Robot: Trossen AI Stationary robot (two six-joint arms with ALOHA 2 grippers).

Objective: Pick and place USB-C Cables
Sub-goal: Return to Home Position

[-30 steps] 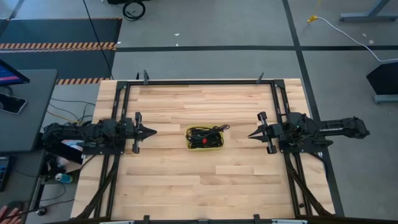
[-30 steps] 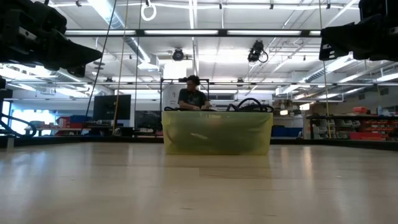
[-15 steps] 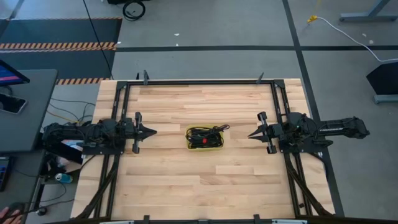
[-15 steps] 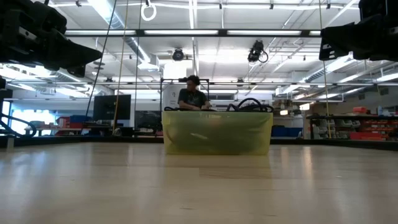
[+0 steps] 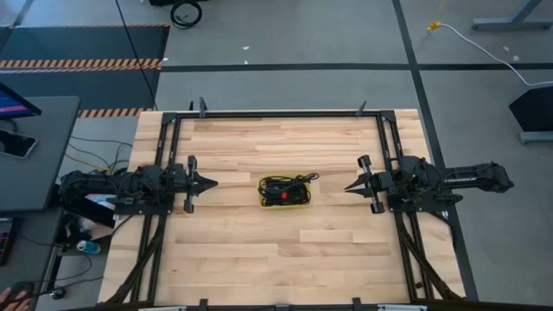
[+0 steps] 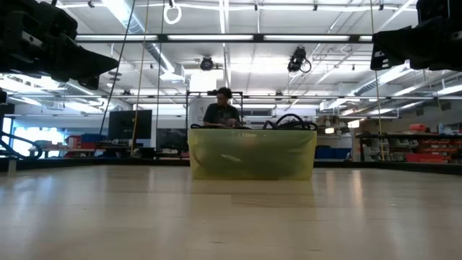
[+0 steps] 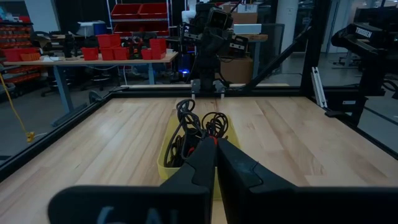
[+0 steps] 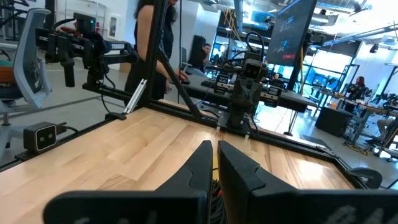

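Note:
A small yellow bin (image 5: 285, 192) stands at the middle of the wooden table and holds a tangle of thin black USB-C cables (image 5: 283, 187), one with a red spot. Loops of cable rise above the bin's rim (image 6: 289, 120) and show in the left wrist view (image 7: 198, 127). My left gripper (image 5: 213, 182) waits shut at the table's left side, pointing level at the bin. My right gripper (image 5: 347, 187) waits shut at the right side, pointing level at the bin from the other way. Both stand clear of the bin.
A black metal frame (image 5: 276, 113) runs along the table's far edge and down both sides. Bare wood (image 5: 276, 250) lies all around the bin. A person (image 6: 224, 110) is seated in the room beyond the table; another stands behind the far frame (image 8: 152, 37).

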